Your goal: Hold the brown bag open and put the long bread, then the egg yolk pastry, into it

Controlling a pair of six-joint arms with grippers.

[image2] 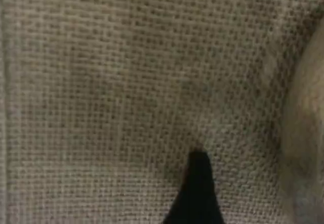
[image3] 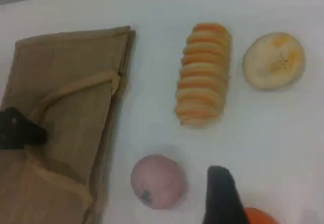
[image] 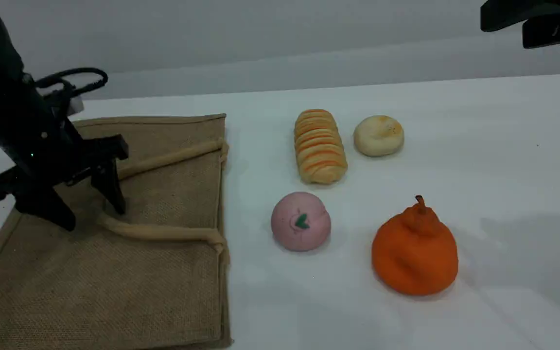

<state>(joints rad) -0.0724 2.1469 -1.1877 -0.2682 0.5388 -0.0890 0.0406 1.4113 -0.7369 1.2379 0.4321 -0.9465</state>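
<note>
My left claw (image: 91, 211) stands open, its two fingers spread wide and pointing down onto the bag (image: 163, 291), which lies flat on the table (image: 503, 170) right under it. One handle (image: 163, 233) loops round by my fingers, and both its ends run off towards the bag's right edge. In my left wrist view the weave fills almost everything, one dark fingertip (image2: 197, 193) sits close against the cloth, and a pale blur at the right edge may be a handle

The bread (image: 320, 146) lies on the bare table well to the right of my left claw, apart from the bag, and the pastry (image: 378, 135) sits just beside the bread on its far side from that claw. A pink ball (image: 301, 221) and an orange fruit (image: 415, 253) rest nearer the camera than those two

My right claw (image3: 220, 198) hangs high over the table, well away from everything; only one fingertip shows, but the claw stands partly open. From it, the bread lies ahead, the pastry ahead to the right, the pink ball just to the left and the orange fruit close below
</note>
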